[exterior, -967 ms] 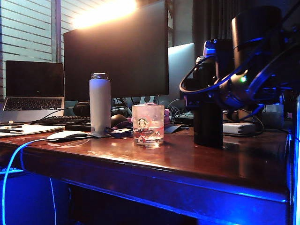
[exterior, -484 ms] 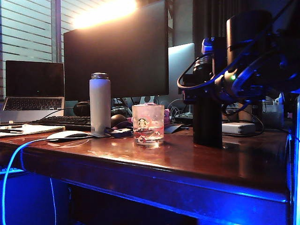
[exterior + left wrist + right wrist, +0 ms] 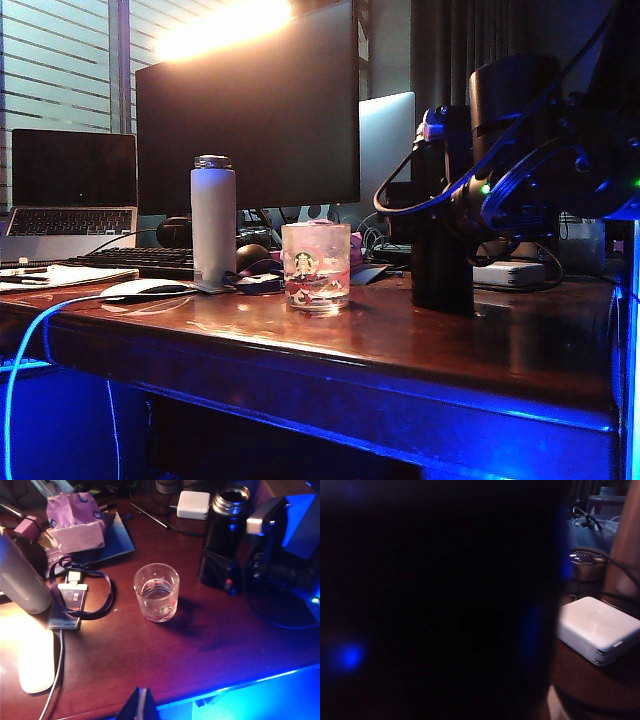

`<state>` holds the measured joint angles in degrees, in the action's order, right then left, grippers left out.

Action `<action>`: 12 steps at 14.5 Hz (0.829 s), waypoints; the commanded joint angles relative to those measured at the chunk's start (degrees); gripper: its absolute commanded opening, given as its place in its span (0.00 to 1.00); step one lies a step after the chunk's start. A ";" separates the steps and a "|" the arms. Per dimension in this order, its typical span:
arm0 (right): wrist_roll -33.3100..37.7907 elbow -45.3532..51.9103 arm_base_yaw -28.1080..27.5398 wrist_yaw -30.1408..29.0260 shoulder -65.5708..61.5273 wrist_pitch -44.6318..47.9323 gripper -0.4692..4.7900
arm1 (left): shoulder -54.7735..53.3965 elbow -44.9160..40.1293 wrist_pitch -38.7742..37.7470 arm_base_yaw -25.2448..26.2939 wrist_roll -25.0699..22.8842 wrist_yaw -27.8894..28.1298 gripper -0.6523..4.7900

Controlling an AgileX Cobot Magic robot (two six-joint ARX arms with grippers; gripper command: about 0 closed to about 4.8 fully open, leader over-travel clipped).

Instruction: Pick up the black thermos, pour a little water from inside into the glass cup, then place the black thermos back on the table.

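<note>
1. Two arms share the wide, glossy reddish-brown wooden table, so we start from the lie of it: the tall matte black thermos with its bright metal rim stands upright on the table's right part, well apart from the short clear glass cup with the green logo near the middle.
2. Our right gripper is at the thermos's lower body, fingers spread wide. Whether the pads touch the wall yet we cannot tell; its wrist view is filled with black.
3. We judge the grasp is the step in hand. We would centre the flask between the fingers, keep them level and close firmly, since a smooth cylinder may slip or tip.
4. Our left gripper hangs over the front edge near the cup; only its tip shows, and its fingers are shut.
5. Water already sits in the cup, so we would pour sparingly.
</note>
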<state>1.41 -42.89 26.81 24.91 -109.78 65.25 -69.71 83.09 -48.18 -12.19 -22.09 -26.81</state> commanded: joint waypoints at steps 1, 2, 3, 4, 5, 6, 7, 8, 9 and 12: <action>-0.22 -0.68 -0.26 0.00 0.04 0.98 1.00 | 0.17 0.24 0.70 0.00 -0.20 -0.22 0.12; -0.20 -0.68 -0.61 -0.04 0.04 0.85 1.00 | 0.17 0.24 0.68 0.00 -0.20 -0.22 0.12; -0.20 -0.68 -0.98 -0.61 0.04 0.74 1.00 | 0.17 0.24 0.68 0.00 -0.20 -0.22 0.12; -0.20 -0.70 -1.31 -0.61 0.04 0.83 1.00 | 0.17 0.24 0.70 0.00 -0.20 -0.22 0.12; -0.22 -1.07 -1.90 -1.03 0.02 0.28 1.00 | 0.17 0.24 0.68 0.00 -0.20 -0.22 0.12; -0.39 -1.73 -2.36 -1.46 0.04 -0.79 0.77 | 0.17 0.24 0.70 0.00 -0.20 -0.22 0.12; -1.97 -1.97 -2.54 -1.77 0.04 -0.76 0.50 | 0.17 0.24 0.70 0.00 -0.20 -0.22 0.12; -2.78 -1.97 -2.54 -1.90 0.04 -0.74 0.35 | 0.17 0.22 0.68 0.00 -0.20 -0.22 0.12; -2.82 -1.95 -2.51 -1.90 0.04 -1.11 0.23 | 0.17 0.22 0.68 0.00 -0.20 -0.24 0.12; -3.02 -1.92 -2.47 -4.50 0.37 -0.76 0.23 | 0.17 0.22 0.70 0.00 -0.20 -0.22 0.12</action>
<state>-1.04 -44.73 24.23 21.74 -109.89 63.66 -69.69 83.09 -48.21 -12.21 -22.09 -26.81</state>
